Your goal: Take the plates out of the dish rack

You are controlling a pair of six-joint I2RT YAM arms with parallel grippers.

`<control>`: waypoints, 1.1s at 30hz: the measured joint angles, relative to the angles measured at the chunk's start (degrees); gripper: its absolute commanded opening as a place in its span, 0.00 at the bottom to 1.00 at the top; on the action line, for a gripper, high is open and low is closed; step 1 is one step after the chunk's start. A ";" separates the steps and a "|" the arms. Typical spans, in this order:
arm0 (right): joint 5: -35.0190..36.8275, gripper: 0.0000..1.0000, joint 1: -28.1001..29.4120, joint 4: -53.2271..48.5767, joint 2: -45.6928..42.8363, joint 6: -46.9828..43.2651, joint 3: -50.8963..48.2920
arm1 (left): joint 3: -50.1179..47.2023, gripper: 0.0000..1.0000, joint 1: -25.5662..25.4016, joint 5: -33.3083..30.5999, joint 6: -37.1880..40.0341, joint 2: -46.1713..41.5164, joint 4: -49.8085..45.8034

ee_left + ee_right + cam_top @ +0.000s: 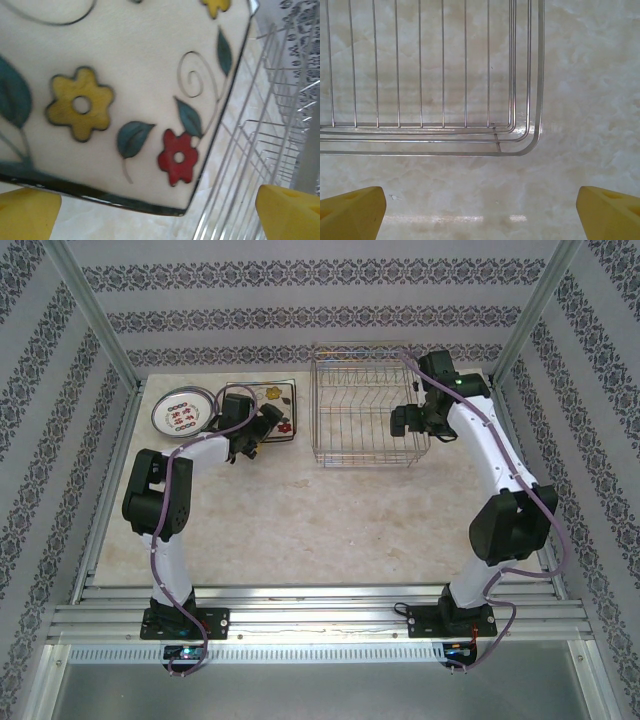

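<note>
A square cream plate (278, 398) with a dark rim and coloured flowers lies flat on the table left of the dish rack (365, 410), and the wire rack holds no plates that I can see. Beside the square plate lies a small round white plate (182, 412) with red marks. My left gripper (262, 430) hovers over the square plate's near edge. In the left wrist view the square plate (125, 100) lies beyond the open left gripper (159, 215), which holds nothing. My right gripper (405, 423) stands at the rack's near right corner. The right gripper (480, 215) is open over bare table, just short of the rack corner (520, 145).
The marble-look table (330, 520) is walled by patterned panels at the back and both sides. Aluminium posts stand at the back corners. The rack's wires (260, 140) run close to the right of the square plate.
</note>
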 measured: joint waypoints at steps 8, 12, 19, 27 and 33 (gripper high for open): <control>-0.04 0.98 -0.02 0.61 -0.13 0.07 -0.20 | 6.71 1.00 0.31 0.81 1.31 2.03 -3.13; -0.02 0.98 -0.02 0.68 -0.13 0.04 -0.20 | 7.06 1.00 0.63 1.01 1.75 2.10 -3.15; -0.44 0.98 -0.02 1.92 -0.72 0.02 -0.87 | 6.16 1.00 0.70 0.33 7.21 0.24 -6.49; 0.92 0.98 1.03 18.51 -14.88 -1.97 -17.22 | 3.48 1.00 -1.11 -9.42 27.71 -19.37 -13.49; 5.64 0.98 1.81 52.13 -40.70 -5.92 -50.97 | -11.61 1.00 -4.87 -21.92 46.14 -44.48 -8.55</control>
